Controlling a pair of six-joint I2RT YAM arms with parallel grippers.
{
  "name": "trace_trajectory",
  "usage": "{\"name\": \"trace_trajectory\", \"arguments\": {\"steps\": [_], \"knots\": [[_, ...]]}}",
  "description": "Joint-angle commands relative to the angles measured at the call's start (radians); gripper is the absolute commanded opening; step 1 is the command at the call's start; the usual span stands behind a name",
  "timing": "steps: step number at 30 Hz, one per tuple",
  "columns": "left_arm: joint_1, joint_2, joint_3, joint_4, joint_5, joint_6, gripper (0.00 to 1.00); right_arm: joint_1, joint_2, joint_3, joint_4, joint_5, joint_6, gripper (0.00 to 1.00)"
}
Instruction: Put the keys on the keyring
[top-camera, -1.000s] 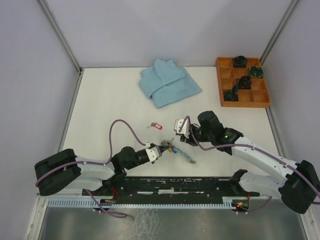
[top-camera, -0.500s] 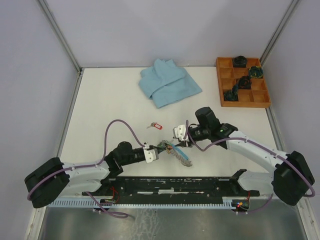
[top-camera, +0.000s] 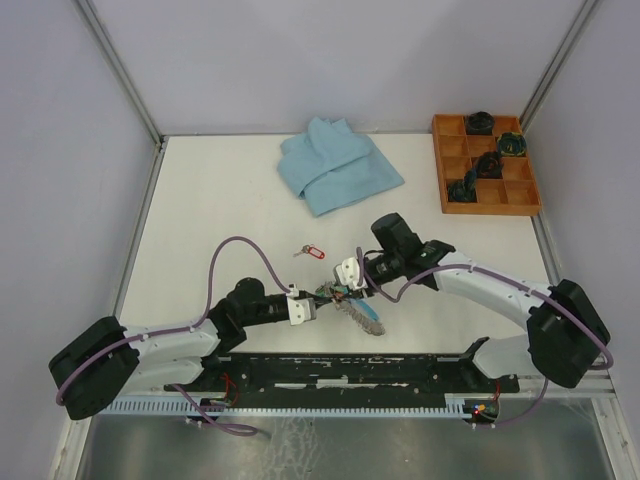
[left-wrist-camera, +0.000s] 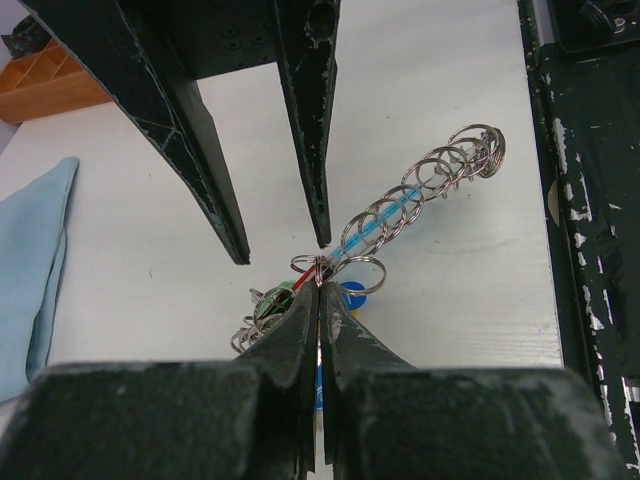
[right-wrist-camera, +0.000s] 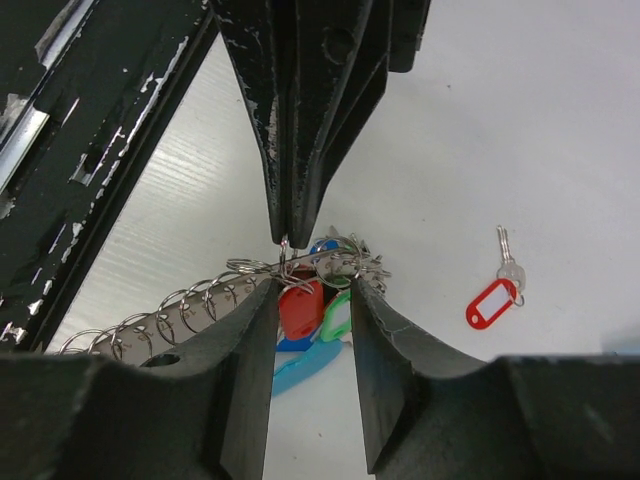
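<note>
Most keys (right-wrist-camera: 300, 305) look threaded, I judge; one is left.
Nearest, my left claw (left-wrist-camera: 318, 285) is clamped on the keyring (left-wrist-camera: 400, 205) held above the table (left-wrist-camera: 480, 300); the right claw (right-wrist-camera: 312, 288) stands apart astride the bunch; farther out, the red-tagged key (right-wrist-camera: 497, 295) lies loose.

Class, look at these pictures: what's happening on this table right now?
Two robot arms are working on a bunch of keys. The left arm has its jaws shut on the keyring at the end where the tagged keys cluster. The right arm holds its jaws apart on either side of that cluster. One key with a red tag lies loose on the table, apart from the ring.
</note>
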Motion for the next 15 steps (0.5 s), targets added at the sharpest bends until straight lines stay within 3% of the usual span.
{"name": "trace_trajectory", "arguments": {"steps": [1,15], "knots": [[0.008,-0.013,0.041,0.050,0.041,0.041,0.03,0.025,0.034,0.060,-0.034,-0.016,-0.049,0.42],[0.011,-0.028,0.037,0.031,0.034,0.045,0.03,0.059,0.086,0.106,-0.143,0.038,-0.087,0.33]]}}
